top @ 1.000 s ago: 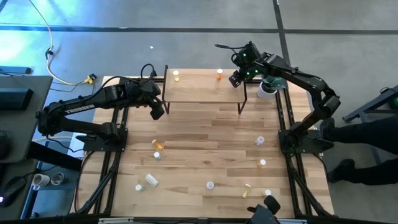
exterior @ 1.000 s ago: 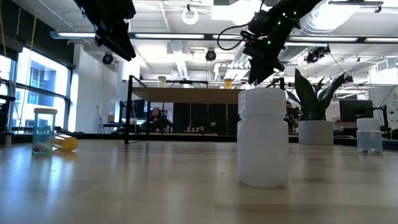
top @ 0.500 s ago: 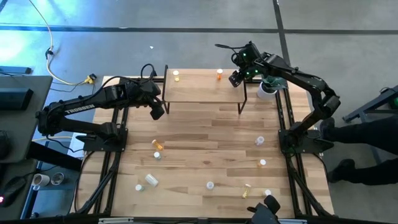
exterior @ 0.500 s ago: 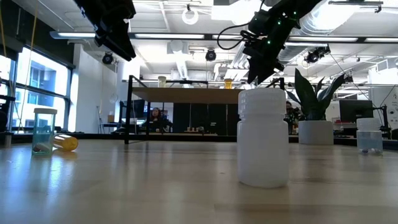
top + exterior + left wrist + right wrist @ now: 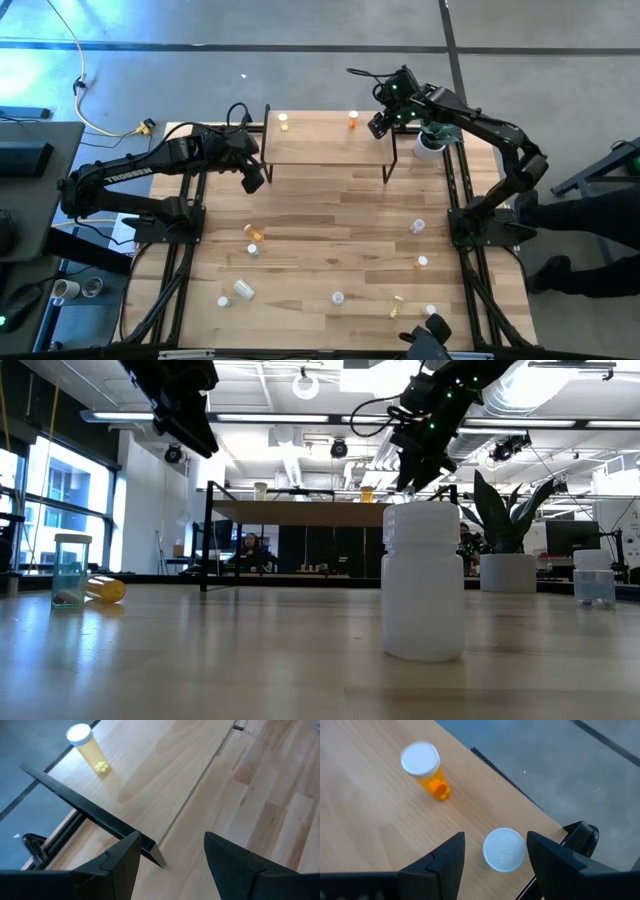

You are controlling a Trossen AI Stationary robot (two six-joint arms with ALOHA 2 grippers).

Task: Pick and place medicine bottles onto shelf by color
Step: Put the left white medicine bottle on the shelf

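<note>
From above, my right gripper (image 5: 381, 121) hangs over the right end of the shelf (image 5: 325, 150), just beside the orange bottle (image 5: 352, 119) standing there. A yellow bottle (image 5: 283, 122) stands at the shelf's left end. My left gripper (image 5: 252, 178) waits at the shelf's front left corner. The other bottles (image 5: 338, 297) lie scattered over the table (image 5: 320, 225) nearer the front, well apart from the shelf.

At table height, a white bottle (image 5: 423, 580) stands close in front, with a clear bottle (image 5: 73, 570) and a tipped yellow one (image 5: 105, 590) off to the side. The shelf shows far back on thin black legs, both arms above it.

Through my left wrist, my fingers (image 5: 120, 865) stand apart with nothing between them, over the shelf's corner; the yellow bottle stands farther along the board.

Through my right wrist, my fingers (image 5: 445, 860) are spread and empty. A white-capped bottle (image 5: 504, 849) stands on the shelf right between them, near the board's corner, free of both. The orange bottle stands farther in.
</note>
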